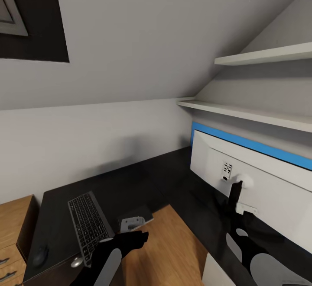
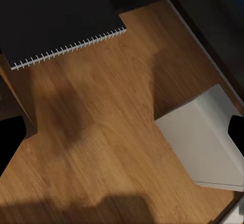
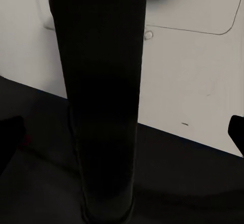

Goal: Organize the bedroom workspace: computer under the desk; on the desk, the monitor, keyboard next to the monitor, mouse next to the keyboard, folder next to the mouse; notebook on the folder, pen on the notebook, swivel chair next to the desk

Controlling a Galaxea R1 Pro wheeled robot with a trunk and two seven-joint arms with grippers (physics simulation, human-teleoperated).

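Right pincer (image 3: pixel 124 132) spread around monitor (image 1: pixel 268 182) stand (image 3: pixel 99 97), probably to turn the screen. Left pincer (image 1: pixel 130 238) spread, idle near keyboard (image 1: pixel 89 223) on worktop (image 1: pixel 143 182).

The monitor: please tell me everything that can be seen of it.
The monitor stands upright on the black desk, its silver-white, plastic-looking back towards the camera, in front of the blue panel. A black stand carries it, under a rounded white mount with a small port panel beside it. The right gripper is just before the stand.
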